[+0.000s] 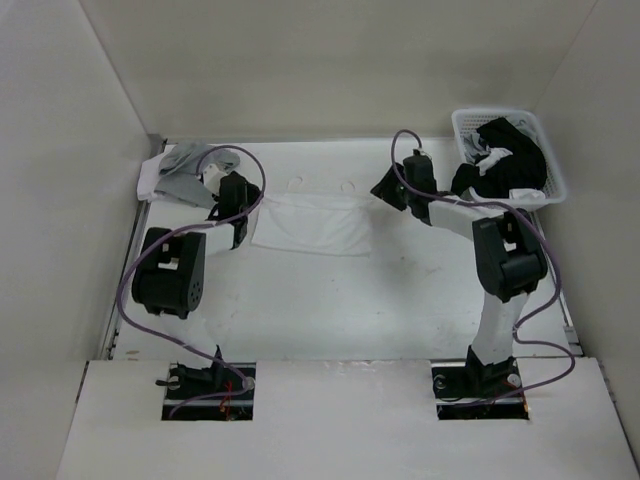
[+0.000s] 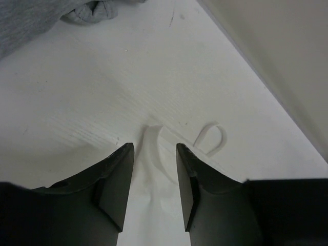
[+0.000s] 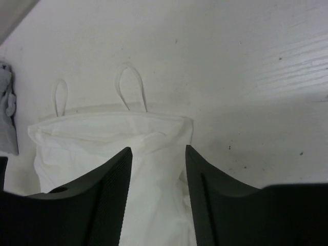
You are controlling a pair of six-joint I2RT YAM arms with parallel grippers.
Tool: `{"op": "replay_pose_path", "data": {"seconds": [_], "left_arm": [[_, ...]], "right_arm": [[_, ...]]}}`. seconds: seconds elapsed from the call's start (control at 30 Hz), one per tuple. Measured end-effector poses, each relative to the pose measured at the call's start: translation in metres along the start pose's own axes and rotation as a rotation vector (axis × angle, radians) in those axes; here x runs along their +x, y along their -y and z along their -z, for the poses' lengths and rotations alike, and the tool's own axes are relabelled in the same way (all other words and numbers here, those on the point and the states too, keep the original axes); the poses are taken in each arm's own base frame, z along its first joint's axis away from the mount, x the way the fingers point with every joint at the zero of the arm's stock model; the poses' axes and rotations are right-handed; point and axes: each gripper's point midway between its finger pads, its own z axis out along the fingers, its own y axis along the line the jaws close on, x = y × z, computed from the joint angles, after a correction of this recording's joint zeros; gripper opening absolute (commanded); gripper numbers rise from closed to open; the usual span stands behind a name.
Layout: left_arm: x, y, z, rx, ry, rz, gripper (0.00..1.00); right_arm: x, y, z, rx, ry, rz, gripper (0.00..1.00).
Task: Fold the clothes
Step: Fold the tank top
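Black fingers of the left end effector (image 2: 154, 148) fill the bottom of the left wrist view. They stand partly apart with nothing pinched between them, and a corner of the white garment (image 2: 151, 205) lies flat on the bench (image 2: 92, 102) under the gap. One string loop (image 2: 210, 138) curls just beyond the right finger. The right end effector (image 3: 156, 151) is parted about as wide and also holds nothing. It hangs over the garment's right side, near the edge where two thin strings (image 3: 130, 84) loop onto the bare bench.

From above, the garment is a rough rectangle spread in the middle of the far half of the bench, between the two end effectors. The left arm (image 1: 170, 270) is bent at a bulky elbow on the near left, and its forearm reaches far and right to the garment's left edge. The right arm (image 1: 505, 260) rises from its base, bends at the elbow and stretches left toward the garment's far right corner. A grey garment (image 1: 180, 170) lies bunched in the far left corner. A white basket (image 1: 555, 185) on the far right holds black clothes (image 1: 515, 160).
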Motion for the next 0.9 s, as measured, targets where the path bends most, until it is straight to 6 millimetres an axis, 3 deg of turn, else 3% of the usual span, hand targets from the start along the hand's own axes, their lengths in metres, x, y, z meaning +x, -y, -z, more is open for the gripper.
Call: {"op": "replay_pose_path", "data": {"seconds": [0.07,0.1,0.17,0.2,0.23,0.3,0.4,0.47,0.57,0.73,0.9], "left_arm": [[-0.005,0.003,0.02,0.022,0.011,0.003,0.36],[-0.008,0.004,0.033,0.035,0.02,0.006,0.34],[-0.011,0.001,0.059,0.055,0.03,0.01,0.31],[-0.01,-0.004,0.072,0.061,0.032,0.011,0.31],[-0.007,-0.011,0.084,0.063,0.03,0.011,0.31],[0.005,-0.029,0.103,0.051,0.007,0.005,0.35],[0.029,-0.065,0.122,-0.001,-0.058,-0.011,0.42],[0.042,-0.08,0.126,-0.027,-0.109,-0.014,0.42],[0.052,-0.085,0.126,-0.032,-0.155,-0.01,0.42],[0.068,-0.093,0.121,-0.046,-0.209,0.001,0.37],[0.066,-0.088,0.105,-0.038,-0.194,0.038,0.29]], "right_arm": [[-0.003,-0.002,0.012,0.004,0.031,0.011,0.5],[0.0,-0.003,0.023,0.004,0.042,0.019,0.41],[0.014,-0.004,0.046,-0.003,0.054,0.041,0.14],[0.025,-0.005,0.059,-0.013,0.051,0.052,0.06],[0.038,-0.007,0.07,-0.025,0.044,0.061,0.05],[0.067,-0.005,0.086,-0.041,0.014,0.081,0.08],[0.111,0.009,0.102,-0.034,-0.055,0.111,0.26],[0.126,0.021,0.108,-0.016,-0.08,0.117,0.32],[0.132,0.03,0.114,-0.006,-0.083,0.114,0.34],[0.126,0.024,0.114,-0.033,-0.053,0.103,0.43],[0.127,0.024,0.109,-0.036,-0.05,0.089,0.52]]}}
